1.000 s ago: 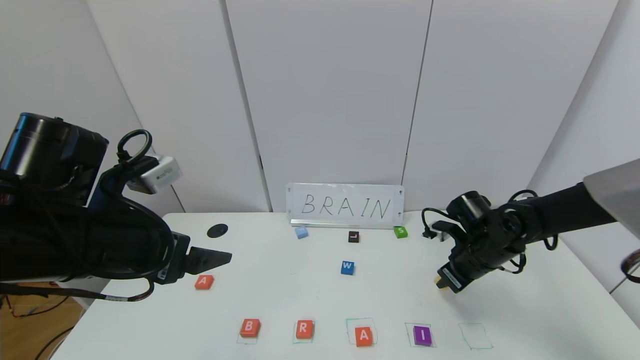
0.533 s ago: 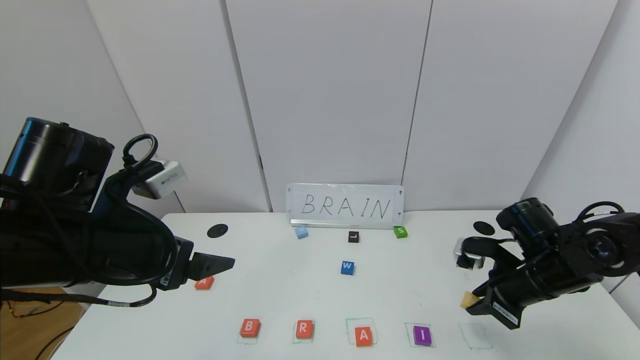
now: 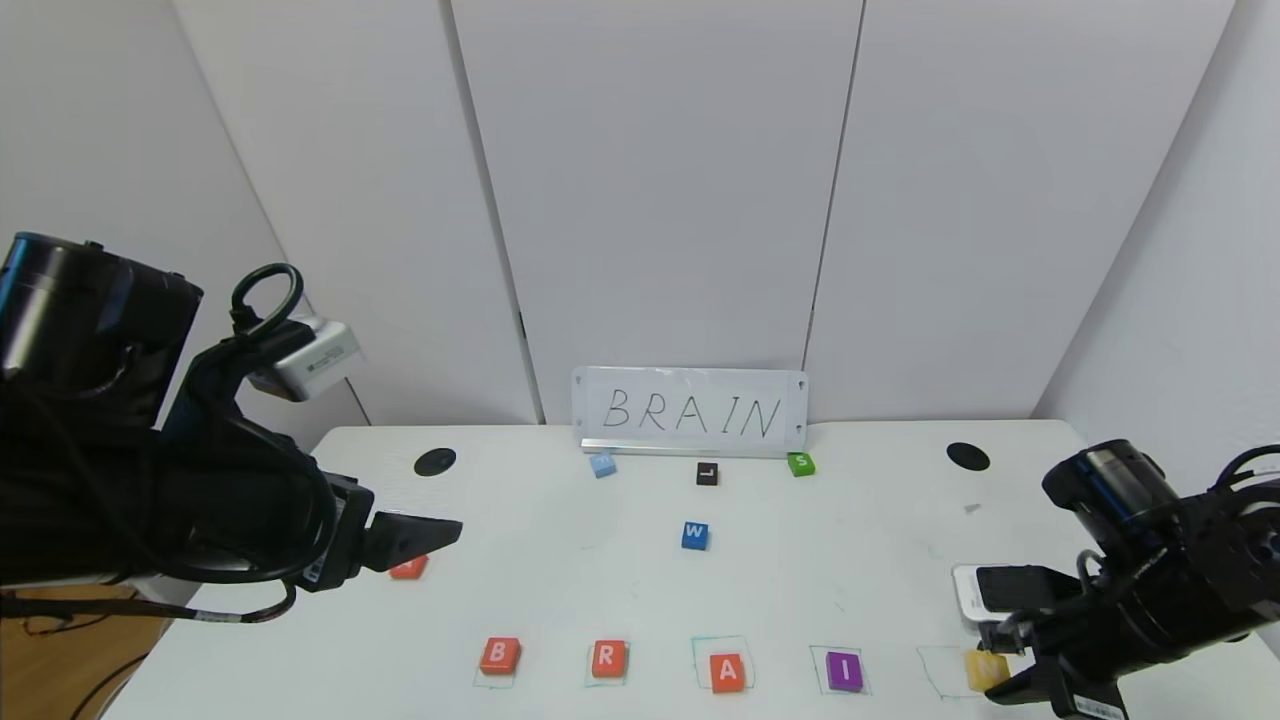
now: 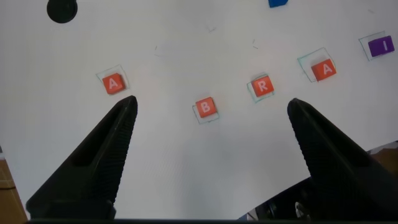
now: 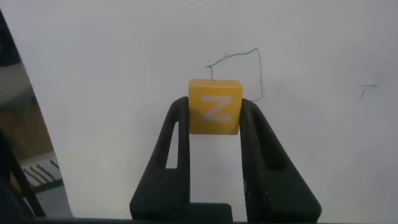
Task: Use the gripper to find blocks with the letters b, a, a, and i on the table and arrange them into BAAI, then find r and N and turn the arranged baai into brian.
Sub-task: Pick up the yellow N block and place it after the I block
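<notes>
Along the front of the table lie orange-red B, orange-red R, orange-red A and purple I, each in a green drawn square. The second A lies apart at the left, partly hidden behind my left gripper, which hovers open and empty above it. The left wrist view shows that A, B, R, the other A and I. My right gripper is shut on the yellow N, over the last green square.
A "BRAIN" sign stands at the back. In front of it lie a pale blue block, black L and green S, with blue W mid-table. Black holes sit at the far left and far right.
My right gripper has carried the yellow N from mid-right toward the front and up over the last green square. The left arm has shifted only slightly.
</notes>
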Robot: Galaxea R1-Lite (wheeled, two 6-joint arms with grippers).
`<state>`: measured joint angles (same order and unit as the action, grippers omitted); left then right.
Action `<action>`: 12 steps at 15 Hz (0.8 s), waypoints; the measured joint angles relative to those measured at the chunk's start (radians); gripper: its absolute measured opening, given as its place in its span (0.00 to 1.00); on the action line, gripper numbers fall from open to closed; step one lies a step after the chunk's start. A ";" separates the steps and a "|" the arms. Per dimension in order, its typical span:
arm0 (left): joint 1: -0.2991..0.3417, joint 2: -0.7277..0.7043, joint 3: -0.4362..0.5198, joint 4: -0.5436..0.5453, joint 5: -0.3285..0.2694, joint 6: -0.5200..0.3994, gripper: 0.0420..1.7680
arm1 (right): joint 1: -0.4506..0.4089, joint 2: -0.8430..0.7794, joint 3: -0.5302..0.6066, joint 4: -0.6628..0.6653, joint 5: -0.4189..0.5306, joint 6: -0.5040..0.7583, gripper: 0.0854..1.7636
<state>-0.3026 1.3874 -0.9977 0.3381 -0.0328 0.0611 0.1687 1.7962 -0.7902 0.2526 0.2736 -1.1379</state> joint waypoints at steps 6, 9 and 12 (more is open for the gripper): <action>0.000 -0.010 0.009 0.000 0.000 0.003 0.97 | 0.003 0.029 0.039 -0.006 -0.066 -0.174 0.27; 0.000 -0.009 0.015 -0.003 0.000 0.022 0.97 | -0.001 0.066 0.036 -0.009 -0.050 -0.188 0.27; 0.000 -0.009 0.027 -0.003 0.004 0.046 0.97 | -0.007 0.108 0.027 -0.044 -0.021 -0.199 0.27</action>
<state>-0.3030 1.3787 -0.9709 0.3353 -0.0291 0.1068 0.1615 1.9040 -0.7630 0.2081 0.2526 -1.3366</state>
